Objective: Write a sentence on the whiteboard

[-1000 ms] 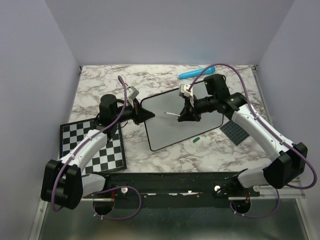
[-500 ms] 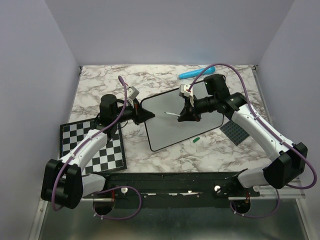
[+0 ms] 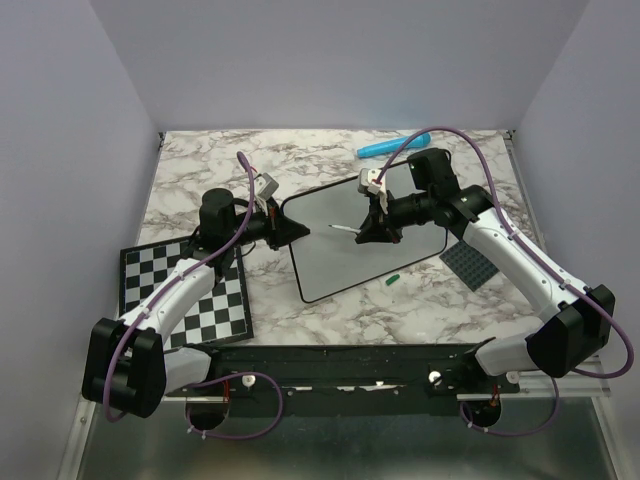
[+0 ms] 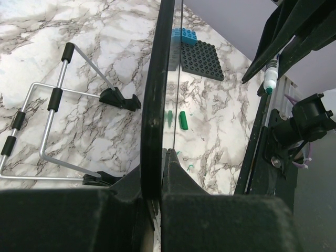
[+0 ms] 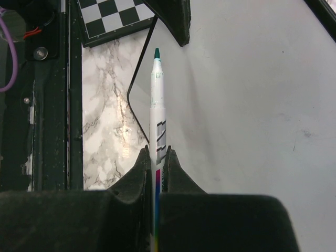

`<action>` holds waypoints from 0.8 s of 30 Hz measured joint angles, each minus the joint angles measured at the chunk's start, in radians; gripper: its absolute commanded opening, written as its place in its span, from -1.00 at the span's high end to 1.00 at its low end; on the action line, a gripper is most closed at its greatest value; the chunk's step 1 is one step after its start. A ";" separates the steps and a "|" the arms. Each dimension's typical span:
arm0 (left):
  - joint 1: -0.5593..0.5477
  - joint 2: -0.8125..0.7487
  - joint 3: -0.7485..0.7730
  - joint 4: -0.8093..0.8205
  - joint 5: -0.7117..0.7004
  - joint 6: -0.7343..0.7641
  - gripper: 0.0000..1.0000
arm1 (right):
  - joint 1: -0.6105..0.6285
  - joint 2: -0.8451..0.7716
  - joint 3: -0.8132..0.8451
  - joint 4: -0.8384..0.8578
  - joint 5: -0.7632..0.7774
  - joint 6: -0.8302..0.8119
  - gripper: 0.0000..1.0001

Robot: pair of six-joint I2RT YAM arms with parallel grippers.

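The whiteboard (image 3: 345,255) is held up over mid-table, its face blank; no green sentence shows on it. My left gripper (image 3: 293,230) is shut on the board's left black rim, which runs edge-on through the left wrist view (image 4: 156,89) between the jaws (image 4: 160,157). My right gripper (image 3: 372,232) hovers over the board's upper part, shut on a white marker (image 5: 157,113) with its green tip (image 5: 156,52) bared and pointing at the left gripper. I cannot tell whether the tip touches the board (image 5: 252,105). The marker also shows in the left wrist view (image 4: 270,79).
A green cap (image 3: 392,279) lies just off the board's near right edge. A dark studded baseplate (image 3: 468,262) lies to the right, a blue object (image 3: 385,148) at the back, a checkerboard (image 3: 185,290) at the near left. A wire stand (image 4: 52,100) shows behind the board.
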 measured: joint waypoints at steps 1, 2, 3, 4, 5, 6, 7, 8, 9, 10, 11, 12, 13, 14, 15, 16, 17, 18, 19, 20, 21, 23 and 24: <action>0.000 0.000 0.000 0.000 0.000 0.001 1.00 | 0.000 0.000 0.000 0.000 0.000 -0.001 0.99; 0.000 0.000 0.000 0.000 0.000 0.002 1.00 | 0.000 0.000 0.000 0.000 0.000 -0.003 0.99; 0.000 0.000 0.000 -0.002 0.000 0.002 1.00 | 0.000 0.000 0.000 0.000 0.000 -0.003 0.99; 0.000 0.000 0.000 -0.002 0.000 0.003 1.00 | 0.000 0.000 0.000 0.000 0.000 -0.004 0.99; 0.000 0.000 0.000 -0.002 0.001 0.004 1.00 | 0.000 0.000 0.000 0.000 0.000 -0.005 0.99; 0.000 0.000 0.000 -0.003 0.001 0.004 1.00 | 0.000 -0.001 0.000 0.000 0.001 -0.007 0.99; 0.000 0.000 0.000 -0.003 0.001 0.005 1.00 | 0.000 -0.002 0.000 0.000 0.001 -0.008 0.99; 0.000 0.000 0.000 -0.003 0.001 0.005 1.00 | 0.000 -0.002 0.000 0.000 0.002 -0.010 0.99; 0.000 0.000 0.000 -0.003 0.001 0.005 1.00 | 0.000 -0.003 0.000 -0.001 0.003 -0.011 0.99; 0.000 0.000 0.000 -0.003 0.001 0.005 1.00 | 0.000 -0.003 0.000 -0.001 0.005 -0.013 0.99; 0.000 0.000 0.000 -0.003 0.001 0.005 1.00 | 0.000 -0.003 0.000 0.000 0.006 -0.014 0.99; -0.001 0.000 0.000 -0.003 0.001 0.005 1.00 | 0.000 -0.003 0.000 -0.001 0.007 -0.014 0.99; -0.002 0.000 0.000 -0.003 0.001 0.005 1.00 | 0.000 -0.003 0.000 -0.001 0.008 -0.015 0.99; -0.002 0.000 0.000 -0.003 0.001 0.005 1.00 | 0.000 -0.003 0.000 -0.001 0.009 -0.017 0.99; -0.002 0.000 0.000 -0.003 0.001 0.005 1.00 | 0.000 -0.003 0.000 -0.001 0.009 -0.018 0.99; -0.002 0.000 0.000 -0.003 0.001 0.005 1.00 | 0.000 -0.003 0.000 -0.001 0.009 -0.018 0.99; -0.002 0.000 0.000 -0.003 0.001 0.006 1.00 | 0.000 -0.003 0.000 -0.001 0.009 -0.018 0.99; -0.002 0.000 0.000 -0.003 0.001 0.006 1.00 | 0.000 -0.003 0.000 -0.001 0.009 -0.019 0.99; -0.002 0.000 0.000 -0.003 0.001 0.006 1.00 | 0.000 -0.003 0.000 -0.001 0.009 -0.019 0.99; -0.002 0.000 0.000 -0.003 0.001 0.006 1.00 | 0.000 -0.003 0.000 -0.001 0.009 -0.019 0.99; -0.002 0.000 0.000 -0.003 0.001 0.007 1.00 | 0.000 -0.003 0.000 -0.001 0.009 -0.019 0.99; -0.002 0.000 0.000 -0.003 0.001 0.009 1.00 | 0.000 -0.003 0.000 -0.001 0.009 -0.020 0.99; -0.002 0.000 0.000 -0.003 0.002 0.010 1.00 | 0.000 -0.003 0.000 -0.001 0.009 -0.020 0.99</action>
